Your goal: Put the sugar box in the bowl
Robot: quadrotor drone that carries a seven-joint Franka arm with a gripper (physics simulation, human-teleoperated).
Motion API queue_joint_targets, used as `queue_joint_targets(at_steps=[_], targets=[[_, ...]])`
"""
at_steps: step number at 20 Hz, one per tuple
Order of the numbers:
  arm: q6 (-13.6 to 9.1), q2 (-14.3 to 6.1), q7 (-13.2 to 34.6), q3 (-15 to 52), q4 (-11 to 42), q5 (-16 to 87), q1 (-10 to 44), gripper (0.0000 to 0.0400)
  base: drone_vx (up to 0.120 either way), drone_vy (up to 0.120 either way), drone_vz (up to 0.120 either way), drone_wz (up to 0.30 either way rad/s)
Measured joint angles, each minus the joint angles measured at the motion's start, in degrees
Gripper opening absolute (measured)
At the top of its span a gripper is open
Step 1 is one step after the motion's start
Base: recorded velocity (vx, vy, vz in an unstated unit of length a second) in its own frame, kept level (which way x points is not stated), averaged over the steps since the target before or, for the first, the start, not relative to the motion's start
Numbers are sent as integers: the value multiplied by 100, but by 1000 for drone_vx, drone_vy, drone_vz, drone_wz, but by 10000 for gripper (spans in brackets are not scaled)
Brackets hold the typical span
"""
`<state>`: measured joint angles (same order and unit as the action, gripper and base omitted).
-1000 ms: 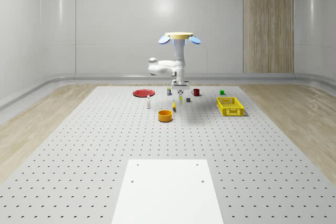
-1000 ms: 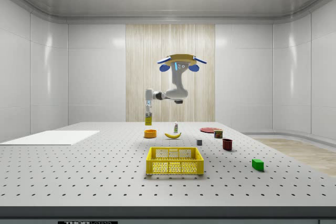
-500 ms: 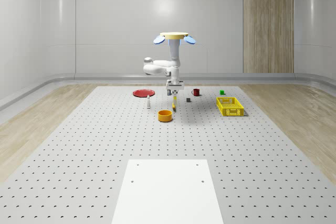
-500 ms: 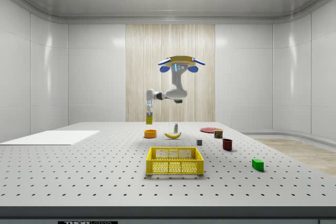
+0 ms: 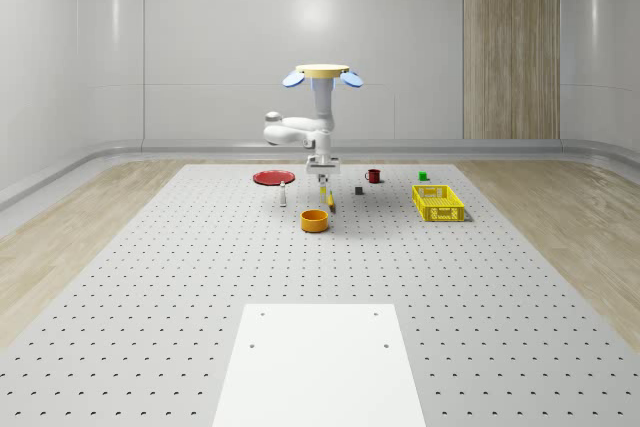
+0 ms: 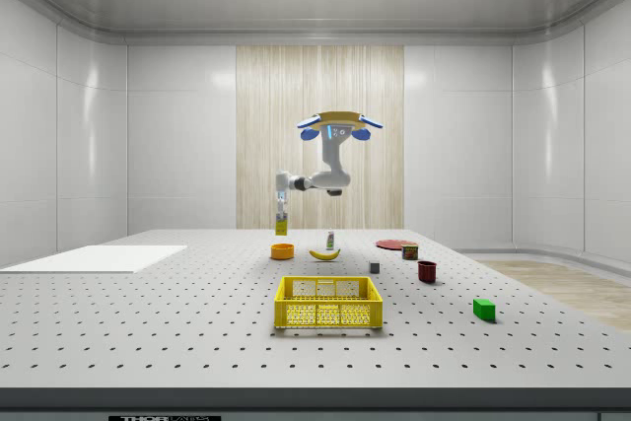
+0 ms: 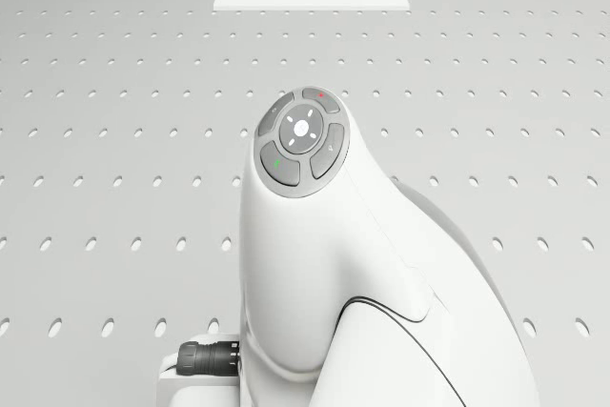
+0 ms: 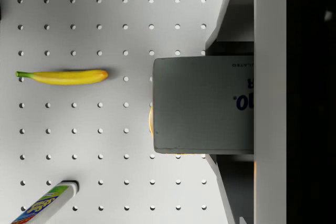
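**A:** One question, where's the sugar box (image 8: 203, 106) at?

**B:** Pinched between the gripper (image 6: 281, 212) jaws, hanging upright right above the orange bowl (image 6: 282, 251), not touching it. The drone (image 5: 322, 74) hovers over the table (image 5: 150, 277), near the banana (image 8: 63, 77) and the bottle (image 8: 44, 205).

I hover above the counter (image 5: 150, 277), my end effector (image 6: 281, 216) holding the sugar box (image 6: 280, 227) right over the bowl (image 5: 315, 220) — in the whole-scene view, the basket (image 5: 438, 203) lies to its right, the plate (image 5: 273, 178) behind-left, the banana (image 8: 63, 77) just beside.
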<state>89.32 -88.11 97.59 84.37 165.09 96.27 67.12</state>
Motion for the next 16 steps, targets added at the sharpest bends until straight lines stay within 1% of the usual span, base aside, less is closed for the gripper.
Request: queue_joint_targets(at_steps=[3, 8, 12, 16], targets=[[19, -20, 2, 3, 0, -8, 2, 163, 0, -120, -107, 0], [47, -51, 5, 7, -1, -19, 5, 163, 0, -120, -8, 0], [78, -76, 6, -16, -3, -3, 8, 163, 0, 0, 0, 0], [176, -110, 7, -258, -28, 222, 23, 163, 0, 0, 0, 0]])
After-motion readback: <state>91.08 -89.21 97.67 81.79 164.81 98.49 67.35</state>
